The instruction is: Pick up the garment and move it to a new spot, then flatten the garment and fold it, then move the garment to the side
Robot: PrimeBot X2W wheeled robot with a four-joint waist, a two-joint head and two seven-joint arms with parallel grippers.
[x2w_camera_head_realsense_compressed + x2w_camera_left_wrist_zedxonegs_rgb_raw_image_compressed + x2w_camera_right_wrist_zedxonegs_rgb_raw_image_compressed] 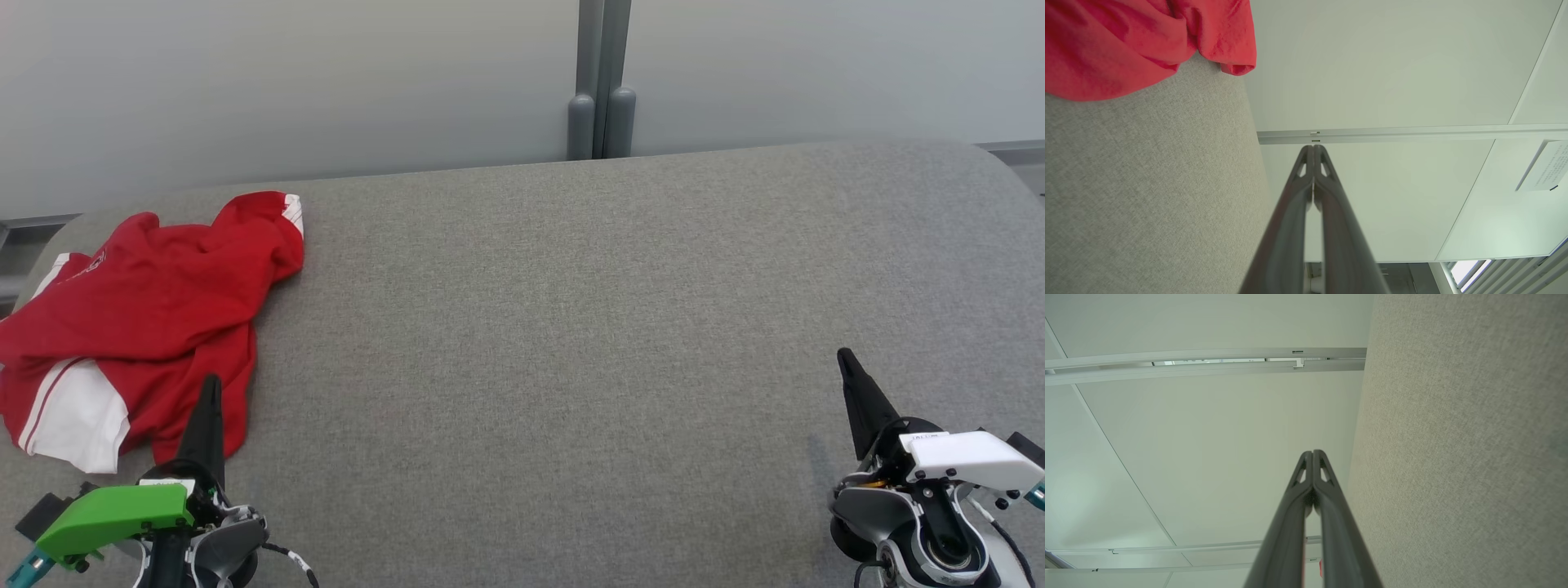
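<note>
A red garment (155, 310) with white panels lies crumpled at the far left of the grey fabric surface (571, 327), reaching its left edge. My left gripper (212, 384) is shut and empty at the lower left, its tips in front of the garment's near hem. In the left wrist view the shut fingers (1313, 149) point past the surface's edge, and the red garment (1126, 41) lies at the upper left. My right gripper (843, 356) is shut and empty at the lower right, far from the garment. Its closed tips (1312, 453) show in the right wrist view beside the grey surface (1453, 457).
Pale partition panels (326, 82) with a grey post (602, 82) stand behind the surface's far edge. The surface has rounded corners at the far left and far right. A wide stretch of grey fabric lies between the two grippers.
</note>
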